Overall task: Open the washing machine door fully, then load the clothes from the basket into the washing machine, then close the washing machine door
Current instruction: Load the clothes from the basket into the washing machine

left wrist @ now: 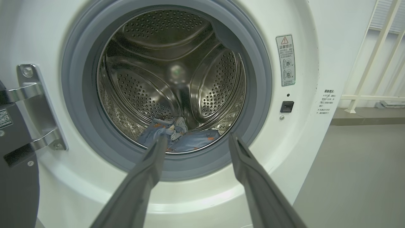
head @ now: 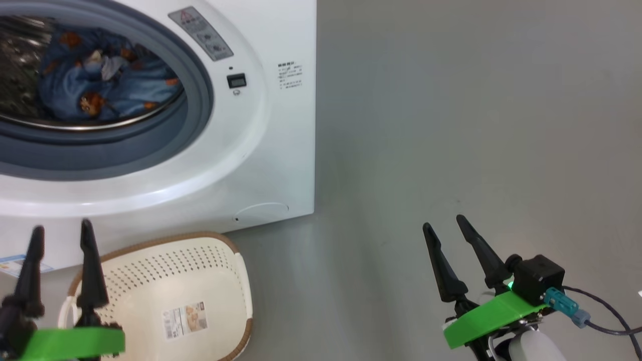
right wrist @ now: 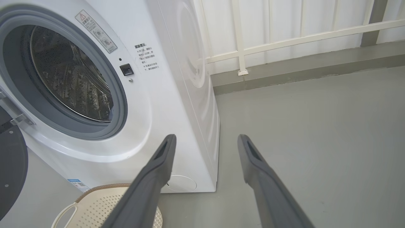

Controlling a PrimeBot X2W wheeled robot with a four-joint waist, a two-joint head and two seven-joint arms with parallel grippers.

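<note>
Basket [head: 165, 271], perforated cream plastic with a brown woven rim, sits just before the boxy white washing machine [head: 281, 150]. Left gripper [head: 61, 226] and right gripper [head: 444, 222] hover spread, holding nothing. Beyond, soft blue clothes [head: 100, 85] lie in the dimpled steel drum [left wrist: 152, 41].

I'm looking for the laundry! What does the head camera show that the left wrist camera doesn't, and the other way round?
Head view's extras: the empty basket and the right gripper, open.
Left wrist view's extras: the drum's back wall, the metal door hinge and a white railing.
Shared: the blue clothes lying in the drum, the grey gasket and the open left gripper.
</note>
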